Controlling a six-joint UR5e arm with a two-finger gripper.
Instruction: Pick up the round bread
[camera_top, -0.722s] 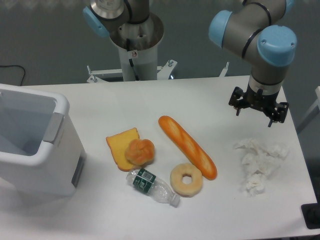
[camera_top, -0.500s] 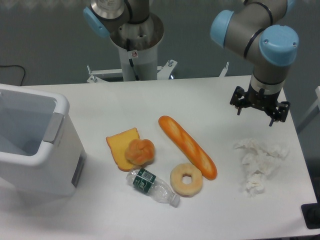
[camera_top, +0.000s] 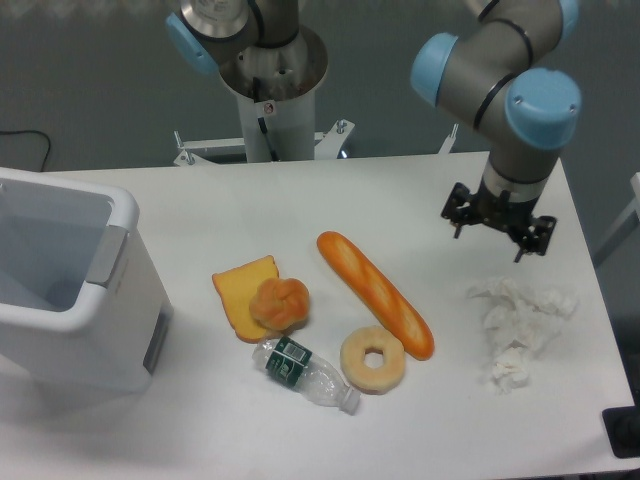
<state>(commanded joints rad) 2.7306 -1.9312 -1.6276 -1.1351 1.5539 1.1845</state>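
Observation:
The round bread (camera_top: 280, 302) is a small golden-orange knotted bun. It rests on the lower right corner of the flat orange toast slice (camera_top: 243, 291), left of the table's middle. My gripper (camera_top: 497, 225) hangs above the right part of the table, far to the right of the bun and above the crumpled tissue. Its fingers are spread apart and hold nothing.
A long baguette (camera_top: 375, 293) lies diagonally in the middle. A pale donut (camera_top: 373, 359) and a plastic bottle (camera_top: 303, 371) lie near the front. Crumpled white tissue (camera_top: 520, 325) lies at the right. A white bin (camera_top: 70, 280) stands at the left edge.
My gripper has moved a little to the left and slightly toward the table's middle. The objects have not moved.

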